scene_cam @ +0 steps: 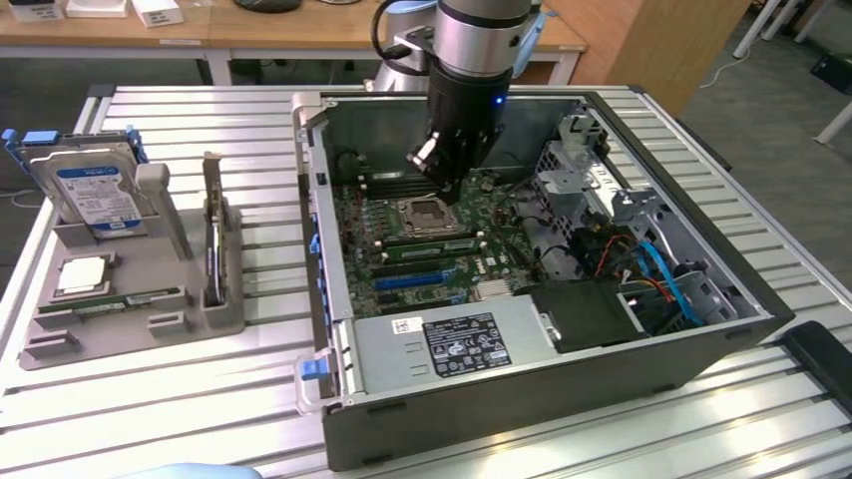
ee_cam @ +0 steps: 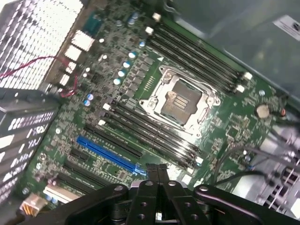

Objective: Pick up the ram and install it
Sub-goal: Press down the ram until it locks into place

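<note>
- Your claw is pressed together with nothing visible between the tips. It hangs inside the open case, just over the board, at about twelve o'clock from the empty socket in the exterior view.
- In the wrist view, the shut tips sit over the dark slots beside the socket. One of those slots holds a ram stick.
- Another ram stick lies flat in the grey tray, well apart from the claw, at about eight o'clock from it in the exterior view. It sits just at six o'clock of the CPU chip, with the hard drive standing beyond.
- You should judge the task nearly or fully done: a ram stick already stands in a slot beside the socket.
- The claw body hides the board directly under it in the exterior view. You cannot make out the slot latches' positions clearly.
</note>
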{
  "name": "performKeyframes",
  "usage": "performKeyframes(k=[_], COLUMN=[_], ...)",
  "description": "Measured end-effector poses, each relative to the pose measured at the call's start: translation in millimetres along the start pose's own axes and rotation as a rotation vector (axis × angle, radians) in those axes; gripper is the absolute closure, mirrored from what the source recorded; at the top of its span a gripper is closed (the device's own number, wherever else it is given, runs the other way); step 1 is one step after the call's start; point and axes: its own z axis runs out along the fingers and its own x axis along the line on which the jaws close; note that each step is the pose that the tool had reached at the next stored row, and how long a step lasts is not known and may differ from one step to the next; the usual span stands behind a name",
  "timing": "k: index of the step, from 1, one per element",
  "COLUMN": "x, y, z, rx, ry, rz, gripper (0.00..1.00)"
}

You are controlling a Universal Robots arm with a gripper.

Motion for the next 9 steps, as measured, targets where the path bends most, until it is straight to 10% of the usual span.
performKeyframes(k=[9], x=[0.0], y=[0.0], z=[0.4], rx=[0.0088], ry=[0.0015], rz=[0.159], gripper=[0.90])
